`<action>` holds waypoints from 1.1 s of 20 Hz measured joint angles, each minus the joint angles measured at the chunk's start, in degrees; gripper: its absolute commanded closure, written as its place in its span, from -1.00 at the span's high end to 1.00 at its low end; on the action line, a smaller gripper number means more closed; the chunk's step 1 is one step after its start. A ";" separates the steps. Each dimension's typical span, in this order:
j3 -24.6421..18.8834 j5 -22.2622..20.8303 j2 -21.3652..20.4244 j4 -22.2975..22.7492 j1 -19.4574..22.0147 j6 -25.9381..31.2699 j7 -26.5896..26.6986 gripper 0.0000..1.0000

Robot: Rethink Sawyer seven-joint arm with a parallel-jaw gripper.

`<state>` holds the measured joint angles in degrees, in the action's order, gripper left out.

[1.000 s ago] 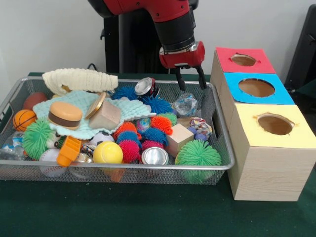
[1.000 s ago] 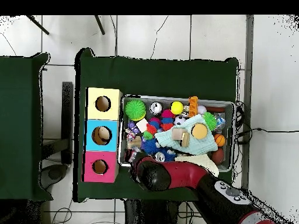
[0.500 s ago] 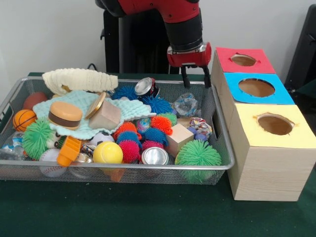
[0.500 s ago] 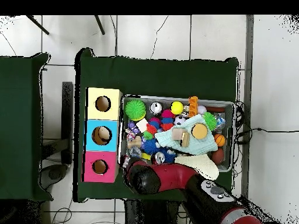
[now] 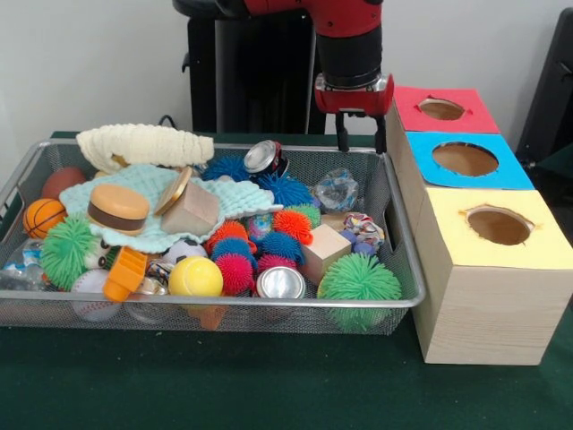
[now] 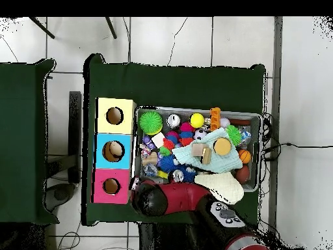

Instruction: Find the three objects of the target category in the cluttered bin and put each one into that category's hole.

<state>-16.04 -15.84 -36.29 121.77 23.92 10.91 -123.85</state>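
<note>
The gripper (image 5: pixel 363 139) hangs with its fingers spread and empty over the far right corner of the bin (image 5: pixel 398 260), beside the red hole (image 5: pixel 441 108), so it should first move over the toys, then go down onto one.

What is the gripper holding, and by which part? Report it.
Nothing. The gripper hangs open and empty above the bin's far corner, beside the red-topped box.

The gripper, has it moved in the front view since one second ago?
Yes. The gripper has shifted toward the red-topped box; it now hangs empty above the bin's rim beside that box.
</note>
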 measured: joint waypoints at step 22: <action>2.69 3.40 -1.89 1.03 -1.38 3.38 0.00 1.00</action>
<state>-13.35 -12.44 -38.18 122.80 22.54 14.29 -123.85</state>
